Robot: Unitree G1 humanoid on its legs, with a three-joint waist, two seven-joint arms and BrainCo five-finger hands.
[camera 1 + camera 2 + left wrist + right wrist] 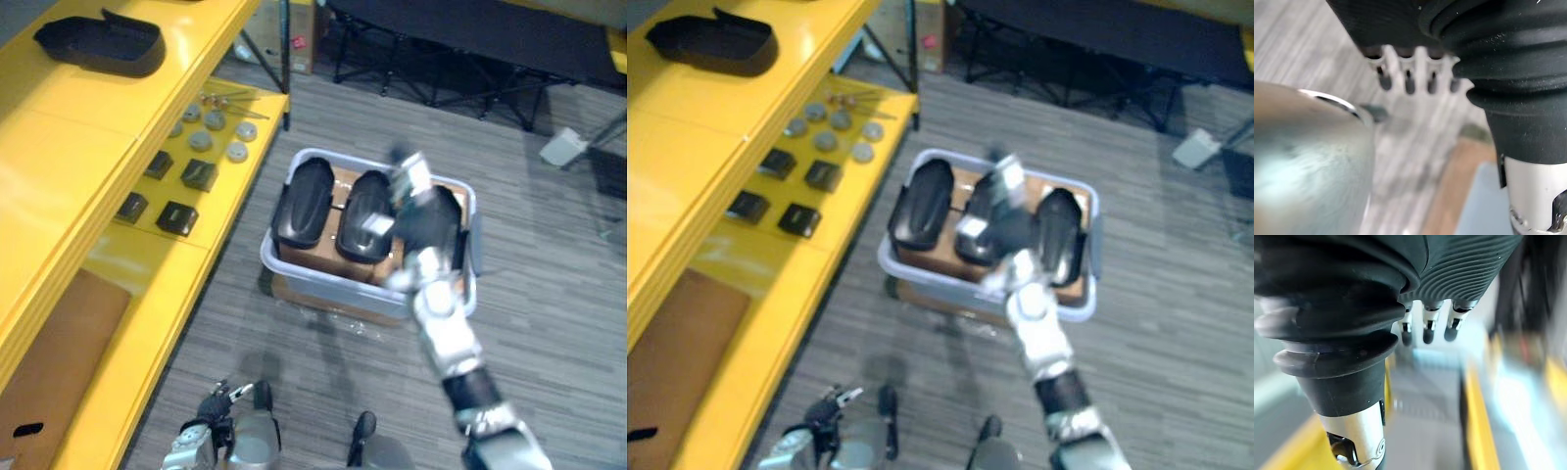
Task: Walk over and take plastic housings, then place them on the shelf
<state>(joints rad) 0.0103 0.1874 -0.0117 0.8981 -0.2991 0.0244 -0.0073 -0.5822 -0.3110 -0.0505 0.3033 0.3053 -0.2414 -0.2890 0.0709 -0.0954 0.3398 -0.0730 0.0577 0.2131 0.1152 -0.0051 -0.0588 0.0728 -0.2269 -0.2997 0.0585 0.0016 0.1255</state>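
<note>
1. Grey, striped floor [549,294] runs through the scene. A glossy yellow shelf [88,127] stands along the left.
2. A pale grey-blue plastic bin [304,284] with rounded corners sits on a brown cardboard box right of the shelf. Brown cardboard [921,257] lines its bottom.
3. Three plastic housings stand side by side in the bin: the left housing [302,201], the middle housing [361,206] and the right housing [1059,230]. Each is a smooth, black, elongated shell with rounded ends and a slight sheen.
4. The right hand [411,186] is above the bin, between the middle and right housings. It overlaps the middle one from the head views, and whether it touches is unclear.
5. In its wrist view the right hand's fingers [1424,333] reach out loosely, with nothing in them.
6. The left hand [201,426] hangs low at the near left, well apart from the bin. Its fingers [1409,81] are relaxed and empty.
7. A fourth housing [98,44], black and tray-like, lies on the shelf's top level at the far left.
8. A lower level carries small black blocks [199,174] and round grey discs [201,140].
</note>
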